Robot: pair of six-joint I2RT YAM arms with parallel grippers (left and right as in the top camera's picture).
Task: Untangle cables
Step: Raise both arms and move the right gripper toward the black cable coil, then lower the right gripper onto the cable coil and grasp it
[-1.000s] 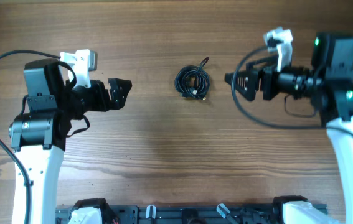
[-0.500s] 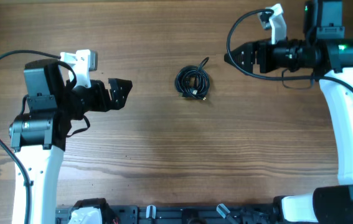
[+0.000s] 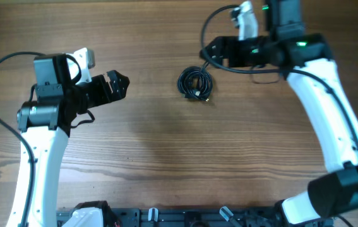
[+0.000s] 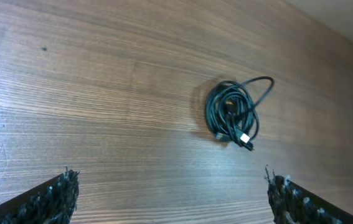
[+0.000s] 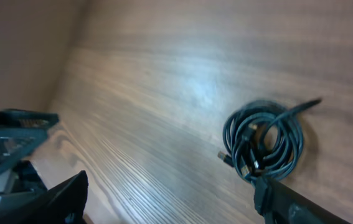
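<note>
The cables (image 3: pixel 196 82) lie as one small tangled black coil with connector plugs on the wooden table near its middle. They also show in the left wrist view (image 4: pixel 233 113) and the right wrist view (image 5: pixel 264 143). My left gripper (image 3: pixel 119 86) is open and empty, well to the left of the coil. My right gripper (image 3: pixel 208 49) is open and empty, just above and right of the coil, with one finger close to the coil's edge in the right wrist view.
The wooden table (image 3: pixel 166 145) fills the view. The left arm's base shows at the left of the right wrist view (image 5: pixel 8 134). A black rail (image 3: pixel 185 217) runs along the table's front edge.
My right arm has swung left and toward the far side, bringing its gripper from the right side to just beside the coil. My left gripper shifted slightly downward. The coil has not moved.
</note>
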